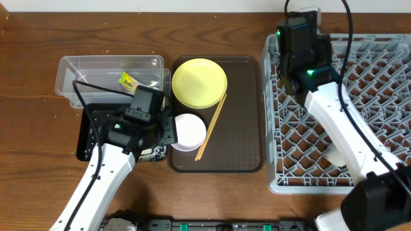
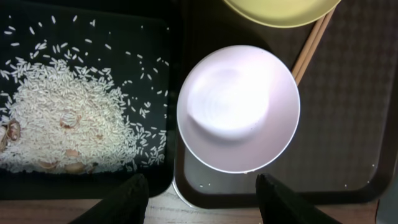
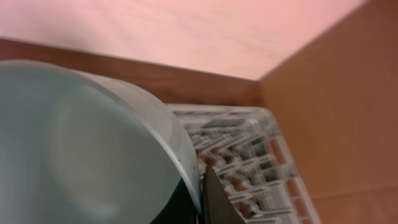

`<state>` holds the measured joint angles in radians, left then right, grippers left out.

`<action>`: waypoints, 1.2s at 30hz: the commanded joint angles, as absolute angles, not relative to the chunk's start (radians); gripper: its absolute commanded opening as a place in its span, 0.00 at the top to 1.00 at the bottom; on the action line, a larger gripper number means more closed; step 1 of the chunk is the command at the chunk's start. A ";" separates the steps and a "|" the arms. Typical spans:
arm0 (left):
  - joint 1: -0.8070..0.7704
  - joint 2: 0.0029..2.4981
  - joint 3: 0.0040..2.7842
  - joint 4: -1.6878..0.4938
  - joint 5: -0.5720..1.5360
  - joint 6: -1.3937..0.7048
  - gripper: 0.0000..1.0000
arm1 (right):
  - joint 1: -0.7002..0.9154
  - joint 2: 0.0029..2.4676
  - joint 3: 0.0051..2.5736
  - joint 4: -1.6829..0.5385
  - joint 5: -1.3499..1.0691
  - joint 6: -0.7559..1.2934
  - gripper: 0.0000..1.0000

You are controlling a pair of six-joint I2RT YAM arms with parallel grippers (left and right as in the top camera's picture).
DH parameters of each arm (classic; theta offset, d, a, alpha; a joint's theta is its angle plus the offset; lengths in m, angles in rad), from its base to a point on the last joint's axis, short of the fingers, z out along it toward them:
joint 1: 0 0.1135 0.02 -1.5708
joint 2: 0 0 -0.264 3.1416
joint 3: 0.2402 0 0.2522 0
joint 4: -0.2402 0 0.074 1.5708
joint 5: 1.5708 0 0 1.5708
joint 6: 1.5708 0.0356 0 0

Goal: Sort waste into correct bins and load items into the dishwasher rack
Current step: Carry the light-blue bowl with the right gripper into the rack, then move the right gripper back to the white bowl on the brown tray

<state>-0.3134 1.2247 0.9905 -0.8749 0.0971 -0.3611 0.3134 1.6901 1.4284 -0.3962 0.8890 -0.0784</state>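
My left gripper [image 2: 202, 205] is open and empty, its fingers well above the table beside the white bowl [image 2: 239, 106], which sits on the brown serving tray [image 1: 244, 128]. The yellow plate [image 1: 199, 82] and chopsticks [image 1: 210, 125] lie on that tray too. Rice [image 2: 68, 118] is heaped in the black tray [image 2: 124, 25]. The wrapper [image 1: 128, 81] lies in the clear tub [image 1: 77, 70]. My right gripper [image 3: 202, 186] is shut on the rim of the light-blue bowl [image 3: 81, 143], over the far left corner of the grey rack [image 1: 359, 109].
A small pale cup [image 1: 337, 157] sits in the rack's near part, partly under my right arm. Rice in the black tray shows under my left arm by the serving tray's near left corner. Bare wooden table surrounds everything.
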 commanded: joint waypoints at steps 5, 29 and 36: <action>-0.310 1.222 0.981 -0.878 0.081 -0.348 0.41 | 0.268 1.842 1.441 -0.321 1.028 -0.181 0.99; -0.310 1.222 0.981 -0.878 0.081 -0.349 0.41 | 0.367 1.971 1.440 -0.583 1.039 0.083 0.75; -0.310 1.222 0.981 -0.878 0.081 -0.348 0.41 | 0.392 1.946 1.440 -0.713 0.993 0.209 0.28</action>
<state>-0.3130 1.2247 0.9897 -0.8753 0.0975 -0.3611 0.3710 1.9594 1.4395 -0.6998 1.0145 0.1268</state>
